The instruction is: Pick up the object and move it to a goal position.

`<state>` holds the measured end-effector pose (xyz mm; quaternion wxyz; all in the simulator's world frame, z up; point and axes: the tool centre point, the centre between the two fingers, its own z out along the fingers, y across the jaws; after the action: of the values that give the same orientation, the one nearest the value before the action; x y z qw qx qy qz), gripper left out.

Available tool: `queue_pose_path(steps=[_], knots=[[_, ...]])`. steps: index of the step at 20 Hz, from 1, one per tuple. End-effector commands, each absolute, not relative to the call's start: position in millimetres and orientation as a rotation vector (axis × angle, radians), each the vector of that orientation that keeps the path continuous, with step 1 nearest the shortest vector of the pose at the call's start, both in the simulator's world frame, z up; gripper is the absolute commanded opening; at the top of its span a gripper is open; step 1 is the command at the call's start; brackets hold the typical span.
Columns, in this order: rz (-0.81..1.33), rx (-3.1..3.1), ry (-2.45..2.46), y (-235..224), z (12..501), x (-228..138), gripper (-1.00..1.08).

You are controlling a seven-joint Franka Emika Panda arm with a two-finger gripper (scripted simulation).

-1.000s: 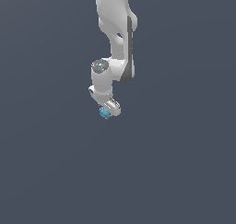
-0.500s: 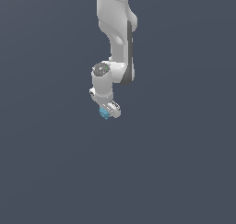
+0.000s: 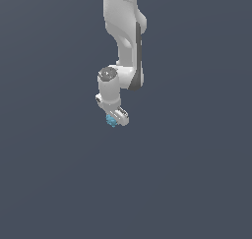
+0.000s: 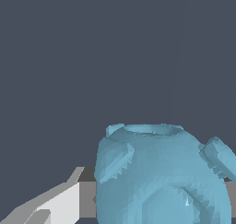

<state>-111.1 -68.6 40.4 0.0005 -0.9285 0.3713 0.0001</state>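
- gripper [image 3: 116, 118] clamped on the object [image 3: 111, 120], fingers closed around it; in the wrist view one white finger [image 4: 60, 204] sits tight against the lump's side
- object = small light-blue faceted lump [image 4: 161, 177] with knobby bumps, fills the near part of the wrist view, so it sits right at the fingertips
- in the exterior view it pokes out just below the white hand, at the tip of the arm [image 3: 125, 41]
- progress, my read: pick step looks done, lump in grasp; can't confirm height, background is flat grey with no visible surface or shadow
- left to do: carry to goal position and hold it there; no goal marker visible in either view, so remaining distance can't be judged
- containers: none visible, nothing holding anything besides the gripper
- other finger hidden behind the lump in the wrist view
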Motion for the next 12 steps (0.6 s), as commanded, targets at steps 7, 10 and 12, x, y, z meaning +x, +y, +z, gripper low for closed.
queue_pose_path(steps=[7,10,12], knots=[[-0.001,-2.916,1.167,-84.1,41.3,-94.5,-1.0],[-0.001,-2.916,1.167,-94.3,41.9,-83.3,-1.0],[-0.001,-2.916,1.167,-102.1,42.1,-74.3,-1.0]])
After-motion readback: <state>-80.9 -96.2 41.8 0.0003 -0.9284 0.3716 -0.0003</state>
